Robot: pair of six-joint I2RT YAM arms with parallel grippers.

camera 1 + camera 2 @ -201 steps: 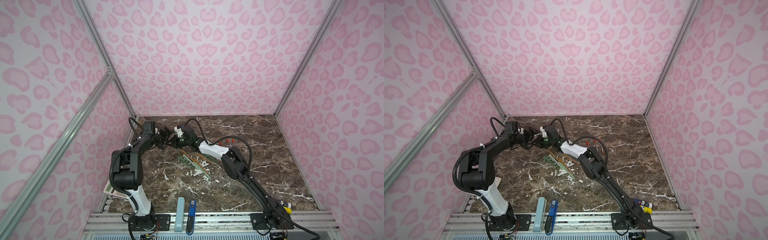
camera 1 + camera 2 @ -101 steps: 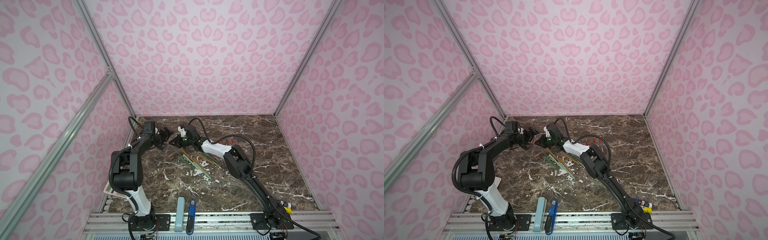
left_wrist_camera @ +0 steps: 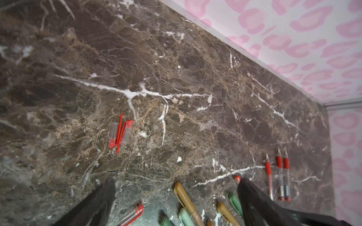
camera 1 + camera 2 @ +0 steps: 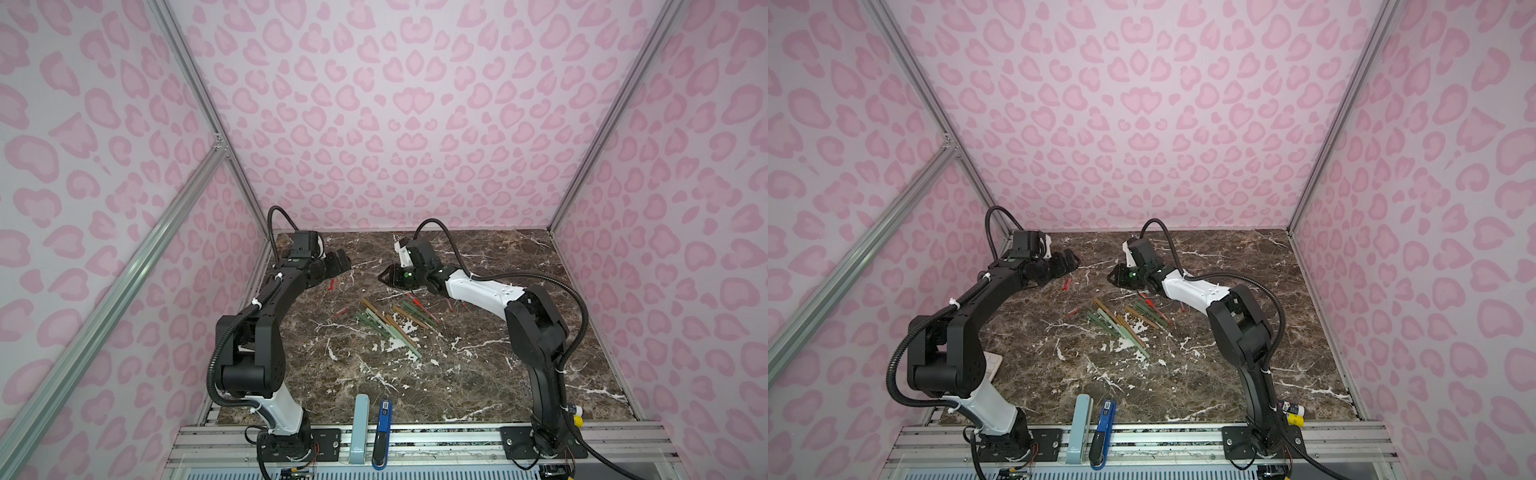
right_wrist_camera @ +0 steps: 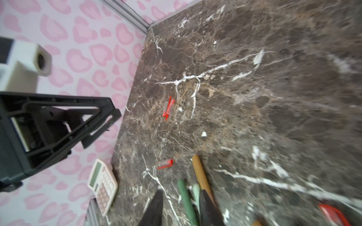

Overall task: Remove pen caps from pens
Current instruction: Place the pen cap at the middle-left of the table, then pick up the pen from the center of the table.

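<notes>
Sage-green and tan pens [image 4: 386,326] lie bunched mid-table, with slim red-ended pens [image 4: 422,305] beside them. Two red pen caps [image 3: 120,133] lie side by side on the marble, and a third cap [image 5: 165,164] sits nearer the bunch. My left gripper [image 4: 338,262] hovers at the back left, wide open and empty [image 3: 176,183]. My right gripper [image 4: 384,276] faces it across a gap. Its jaws stand a little apart with nothing between them [image 5: 181,193]; green and tan pens show on the table past its fingertips. Three uncapped red-grip pens [image 3: 280,176] lie parallel further right.
A pale-blue flat case [image 4: 360,428] and a blue-and-black tool [image 4: 383,432] rest on the front rail. A white calculator [image 5: 102,183] lies by the left wall. A small yellow-capped tube [image 4: 1292,411] sits at the front right corner. Pink patterned walls enclose three sides.
My right gripper has pulled back to the right, away from the left gripper, and its jaws have parted from shut. The left gripper stays open in about the same place.
</notes>
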